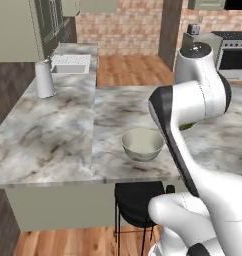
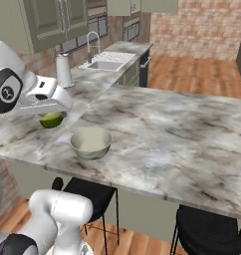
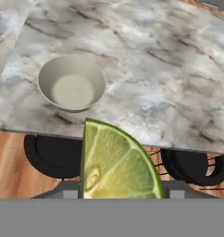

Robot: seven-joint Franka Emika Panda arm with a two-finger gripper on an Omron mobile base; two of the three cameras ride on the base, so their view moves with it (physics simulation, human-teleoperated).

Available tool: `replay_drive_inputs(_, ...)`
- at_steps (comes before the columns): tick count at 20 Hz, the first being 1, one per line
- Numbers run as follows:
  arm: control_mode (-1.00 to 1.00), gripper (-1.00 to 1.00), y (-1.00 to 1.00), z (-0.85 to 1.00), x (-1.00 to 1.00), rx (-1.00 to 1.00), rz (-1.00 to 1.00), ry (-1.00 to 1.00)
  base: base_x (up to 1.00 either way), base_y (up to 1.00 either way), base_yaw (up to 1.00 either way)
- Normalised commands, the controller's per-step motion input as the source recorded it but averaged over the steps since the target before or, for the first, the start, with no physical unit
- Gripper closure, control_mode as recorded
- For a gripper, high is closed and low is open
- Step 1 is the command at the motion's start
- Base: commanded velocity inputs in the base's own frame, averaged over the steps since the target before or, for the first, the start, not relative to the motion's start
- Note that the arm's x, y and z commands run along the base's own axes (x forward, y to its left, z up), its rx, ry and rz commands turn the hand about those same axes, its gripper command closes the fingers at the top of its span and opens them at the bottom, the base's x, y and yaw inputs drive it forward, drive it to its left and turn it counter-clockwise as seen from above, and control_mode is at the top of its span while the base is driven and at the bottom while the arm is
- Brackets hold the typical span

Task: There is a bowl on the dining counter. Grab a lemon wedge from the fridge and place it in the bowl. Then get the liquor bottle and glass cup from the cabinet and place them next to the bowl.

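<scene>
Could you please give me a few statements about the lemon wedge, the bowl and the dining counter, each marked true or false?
1. The gripper holds the green-rinded lemon wedge. True.
2. The wedge already lies in the pale round bowl. False: the bowl is empty; the wedge is held above the counter.
3. The bowl stands upright on the grey marble dining counter. True.
4. A liquor bottle stands beside the bowl. False: the counter next to it is bare.
5. Black stools sit under the counter's edge. True.

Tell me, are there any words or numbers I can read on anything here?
None: no words or numbers can be read here.
The bowl, the lemon wedge and the grey jug are plain.
The round mark on the robot arm is too blurred to read.
</scene>
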Motion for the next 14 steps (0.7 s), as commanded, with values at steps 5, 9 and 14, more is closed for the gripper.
replay_drive_inputs(5,-1.0,1.0,0.05,-0.98,1.0,0.0,-0.01,0.23,0.0,0.0,0.0)
replay_drive_inputs(9,-1.0,1.0,0.11,-0.89,1.0,0.02,0.0,0.14,0.0,0.0,0.0)
replay_drive_inputs(14,-1.0,1.0,0.09,-0.58,1.0,0.06,0.0,0.07,0.0,0.0,0.0)
